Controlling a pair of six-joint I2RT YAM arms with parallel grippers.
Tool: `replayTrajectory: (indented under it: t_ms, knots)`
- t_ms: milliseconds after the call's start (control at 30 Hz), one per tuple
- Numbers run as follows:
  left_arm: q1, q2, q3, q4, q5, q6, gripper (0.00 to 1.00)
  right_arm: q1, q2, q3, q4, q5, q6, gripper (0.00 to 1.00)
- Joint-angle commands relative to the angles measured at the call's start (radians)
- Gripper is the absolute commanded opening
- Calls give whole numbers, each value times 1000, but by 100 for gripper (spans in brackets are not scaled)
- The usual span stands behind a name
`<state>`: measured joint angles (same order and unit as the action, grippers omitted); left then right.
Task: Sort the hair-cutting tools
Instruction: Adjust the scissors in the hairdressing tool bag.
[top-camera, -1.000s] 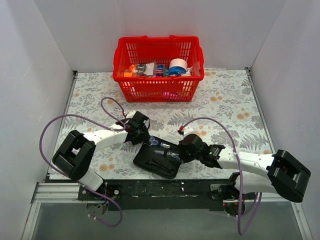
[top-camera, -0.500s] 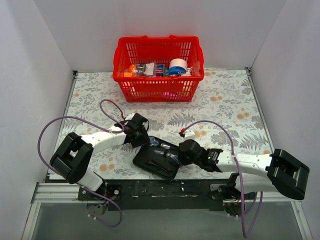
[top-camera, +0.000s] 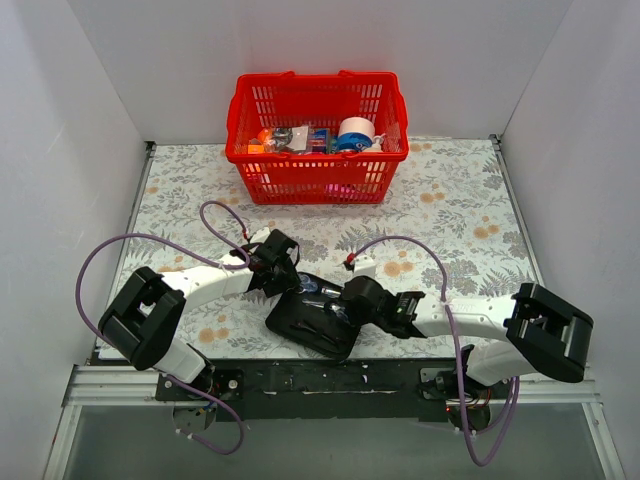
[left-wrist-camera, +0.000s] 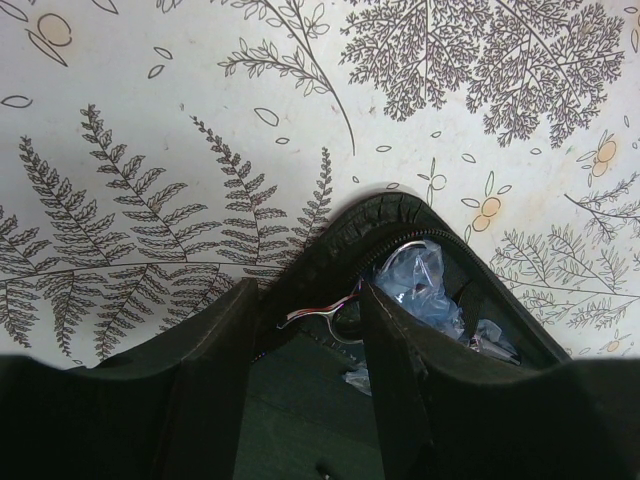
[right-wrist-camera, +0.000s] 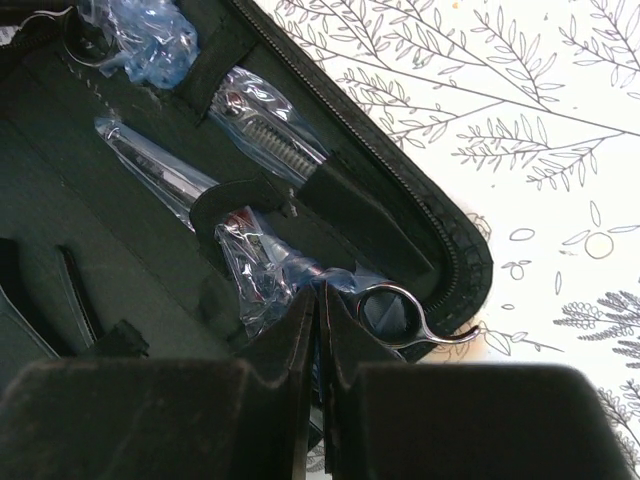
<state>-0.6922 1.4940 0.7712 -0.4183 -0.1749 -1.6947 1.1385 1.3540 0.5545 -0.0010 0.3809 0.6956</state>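
Worktop in the top view is covered by a fern-print cloth and boxed in by white walls on three sides. A red basket sits at the back centre. The open black case lies near the front edge, between the arms. Bare cloth shows between the case and the basket, and out toward both side walls. Both arms lie low and stretch inward, the left end effector at the case's upper left rim and the right end effector over its right half.

Left wrist view: the fingers stand about half apart, straddling the case's curved zip rim with nothing clamped. A silver scissors loop and crumpled plastic wrap lie just past the tips.

Right wrist view: the two fingers are pressed almost together, tips down at the wrap beside the looped scissors. Whether they nip anything cannot be told. Deeper in the case, toothed scissors sit under a strap, and a slim black stick lies at the left. The zip rim runs just to the right, with cloth beyond.
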Motion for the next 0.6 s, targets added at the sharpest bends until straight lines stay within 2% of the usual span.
replayTrajectory:
  t_ms: [0,267,567]
  knots:
    - [-35,-11,-36,-71,87,-11,45,43,86,24,145,-119,47,9]
    - [-35,-12,-43,-60,92,-16,45,47,19,4,99,-63,47,9]
    - [-44,-32,-41,-63,94,-23,45,76,148,53,186,-137,53,6]
